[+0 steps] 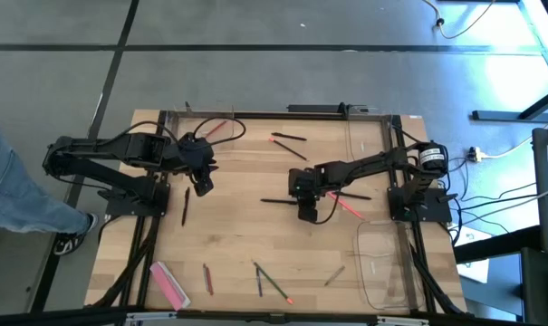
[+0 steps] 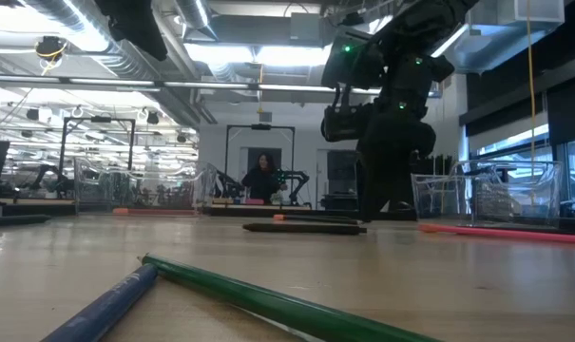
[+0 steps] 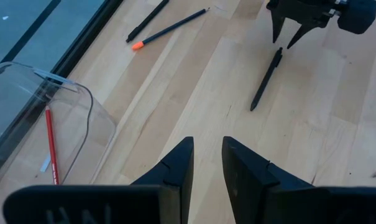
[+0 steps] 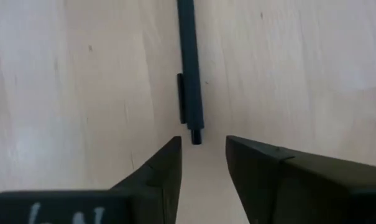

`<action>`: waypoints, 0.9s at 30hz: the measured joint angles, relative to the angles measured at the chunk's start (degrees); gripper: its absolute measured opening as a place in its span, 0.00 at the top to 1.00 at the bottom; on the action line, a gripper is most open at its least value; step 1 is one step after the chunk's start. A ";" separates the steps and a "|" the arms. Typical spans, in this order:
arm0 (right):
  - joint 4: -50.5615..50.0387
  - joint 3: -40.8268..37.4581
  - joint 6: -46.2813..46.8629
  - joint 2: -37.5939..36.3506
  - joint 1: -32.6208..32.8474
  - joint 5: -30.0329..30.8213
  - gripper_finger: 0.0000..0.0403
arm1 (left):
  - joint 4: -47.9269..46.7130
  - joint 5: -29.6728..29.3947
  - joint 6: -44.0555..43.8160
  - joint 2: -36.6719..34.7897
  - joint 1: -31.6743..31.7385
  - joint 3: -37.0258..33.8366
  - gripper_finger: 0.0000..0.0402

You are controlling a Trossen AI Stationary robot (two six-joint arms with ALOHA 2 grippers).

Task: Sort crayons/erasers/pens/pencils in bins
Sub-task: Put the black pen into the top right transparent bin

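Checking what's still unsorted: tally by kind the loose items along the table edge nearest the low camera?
Pencils: 4, one each in red, blue, green and grey-green
Erasers: 1, the flat pink bar
Total: 5

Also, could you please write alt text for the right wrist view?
The right gripper hovers open just above a wooden table, its two dark fingers either side of the end of a black pen lying flat.
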 joint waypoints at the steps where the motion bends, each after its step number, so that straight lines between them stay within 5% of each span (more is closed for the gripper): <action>1: 0.04 0.00 -0.02 0.00 0.00 -0.03 0.68 | 0.00 0.00 -0.01 0.00 0.00 0.00 0.81; 16: 2.25 -0.48 -0.88 3.30 -0.42 -0.12 0.75 | 0.02 0.02 -0.31 0.00 0.00 0.00 0.81; 27: 2.29 -0.59 -0.06 3.43 -0.47 0.14 0.94 | 0.00 0.01 -0.33 0.00 0.00 0.00 0.81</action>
